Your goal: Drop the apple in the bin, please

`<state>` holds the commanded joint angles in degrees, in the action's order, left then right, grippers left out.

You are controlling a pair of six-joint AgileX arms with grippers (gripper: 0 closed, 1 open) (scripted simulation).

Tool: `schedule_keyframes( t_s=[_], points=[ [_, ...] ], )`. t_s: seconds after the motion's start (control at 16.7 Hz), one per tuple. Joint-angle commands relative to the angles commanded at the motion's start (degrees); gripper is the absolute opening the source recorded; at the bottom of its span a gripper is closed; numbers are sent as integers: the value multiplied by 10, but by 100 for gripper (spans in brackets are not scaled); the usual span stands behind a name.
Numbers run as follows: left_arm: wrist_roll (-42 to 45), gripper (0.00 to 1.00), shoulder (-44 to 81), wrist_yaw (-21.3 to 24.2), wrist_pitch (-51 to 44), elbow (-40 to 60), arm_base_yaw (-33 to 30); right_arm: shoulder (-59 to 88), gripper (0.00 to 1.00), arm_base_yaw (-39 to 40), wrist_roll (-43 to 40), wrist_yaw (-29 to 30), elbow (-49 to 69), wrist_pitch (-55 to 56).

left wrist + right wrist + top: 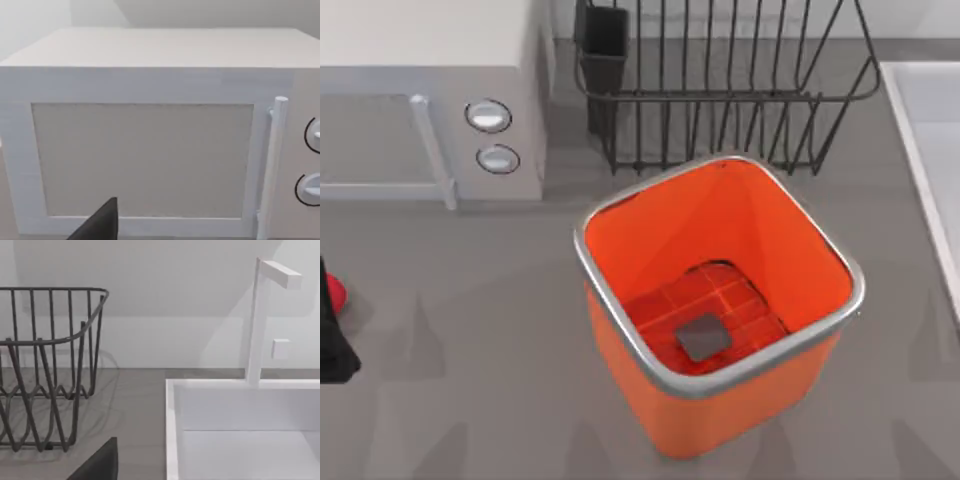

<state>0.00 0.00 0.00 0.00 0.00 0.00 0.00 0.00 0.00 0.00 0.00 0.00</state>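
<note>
The bin (pixel 720 310) stands upright on the bench a little right of the middle, near the front edge. It is a large, bright orange square tub with rounded corners and a silver metal rim, its mouth open to the top. Its floor is a gridded orange with a small grey square lying on it. The apple (pixel 332 295) shows as a sliver of plain red at the bench's far left edge, well apart from the bin and partly hidden by a dark shape.

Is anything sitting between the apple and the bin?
Nothing visible does. The apple sits at the table's left edge beside a black arm part, and bare grey table runs from it to the bin. The microwave and dish rack stand farther back.
</note>
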Motion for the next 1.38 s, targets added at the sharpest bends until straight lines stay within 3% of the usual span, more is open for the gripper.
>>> schedule_keyframes(
  t_s=[0.24, 0.48, 1.08, 1.38],
  points=[
    [8, 100, 19, 2, -13, 18, 1, 0, 100, 0, 0, 0, 0, 0],
    [48, 100, 129, 7, -79, 112, 12, 0, 100, 0, 0, 0, 0, 0],
    [208, 100, 711, 22, -367, 451, 58, 0, 100, 0, 0, 0, 0, 0],
    [273, 100, 919, 29, -477, 596, 78, 0, 100, 0, 0, 0, 0, 0]
  ],
)
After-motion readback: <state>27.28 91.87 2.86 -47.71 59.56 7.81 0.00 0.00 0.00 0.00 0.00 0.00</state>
